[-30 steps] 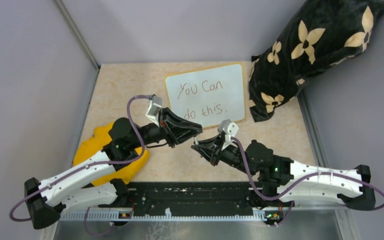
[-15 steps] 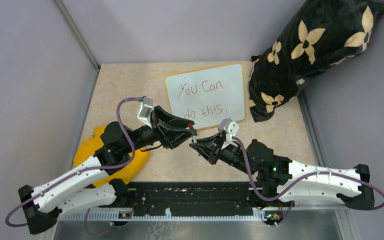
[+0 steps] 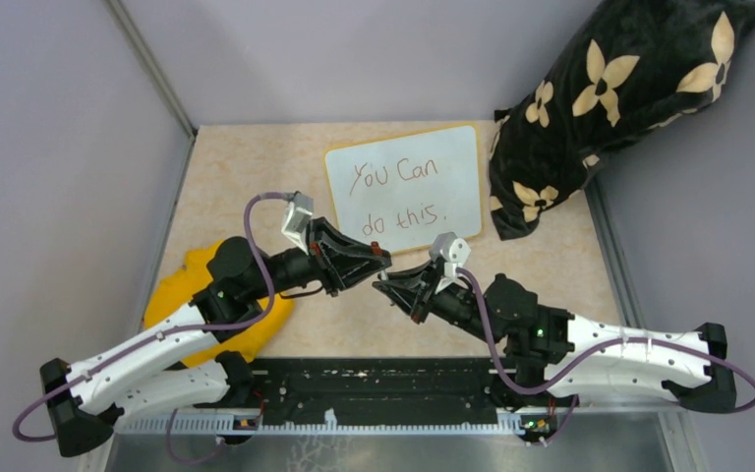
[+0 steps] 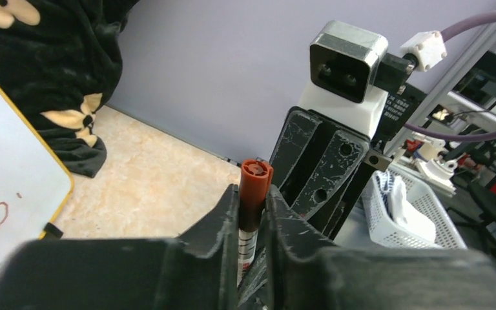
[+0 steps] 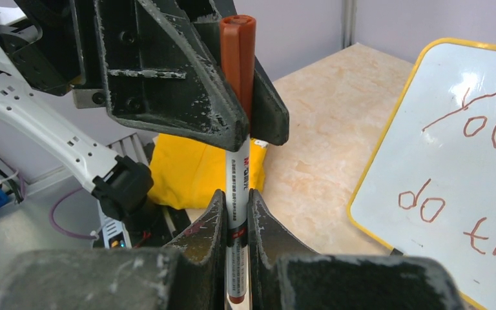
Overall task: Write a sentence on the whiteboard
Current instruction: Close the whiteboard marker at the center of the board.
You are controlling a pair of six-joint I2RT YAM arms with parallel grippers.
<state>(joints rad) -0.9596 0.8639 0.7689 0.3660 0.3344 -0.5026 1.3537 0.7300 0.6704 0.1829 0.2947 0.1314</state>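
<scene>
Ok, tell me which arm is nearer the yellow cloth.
Left. The left arm reaches right over the yellow cloth and hides part of it. The right arm lies on the opposite side of the table, well apart from it.

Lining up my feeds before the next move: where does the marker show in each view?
Top external: the marker is only a small red speck at centre, just nearer than the whiteboard.
Left wrist: low centre, red cap up, between the jaws.
Right wrist: centre, running top to bottom, cap uppermost.
Shared landmark: the whiteboard, at the left edge in left wrist and the right side in right wrist.
</scene>
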